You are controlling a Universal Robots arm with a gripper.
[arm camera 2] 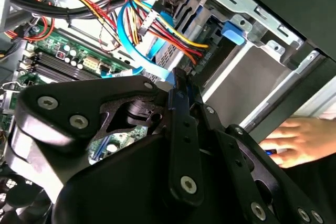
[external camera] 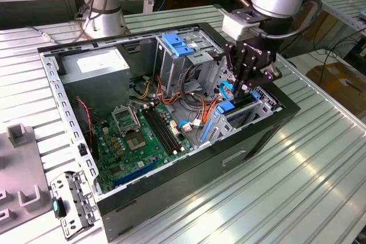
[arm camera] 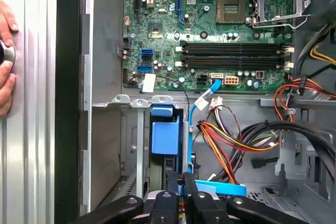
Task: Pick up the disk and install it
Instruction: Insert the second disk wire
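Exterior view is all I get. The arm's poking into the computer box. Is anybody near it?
Observer: Yes. In the first wrist view a person's hand is on the ribbed table, just outside the case.
Operator: What's right in front of the gripper?
Observer: The gripper faces a blue plastic block set in a narrow metal bay.
Operator: What is that block?
Observer: I cannot tell. A light-blue flat cable runs beside it up to the motherboard.

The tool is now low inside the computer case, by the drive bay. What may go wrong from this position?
1. The blue cable and the orange wire bundle lie right beside the tool; it may snag them.
2. A person's hand rests just outside the case, close to the arm's work.
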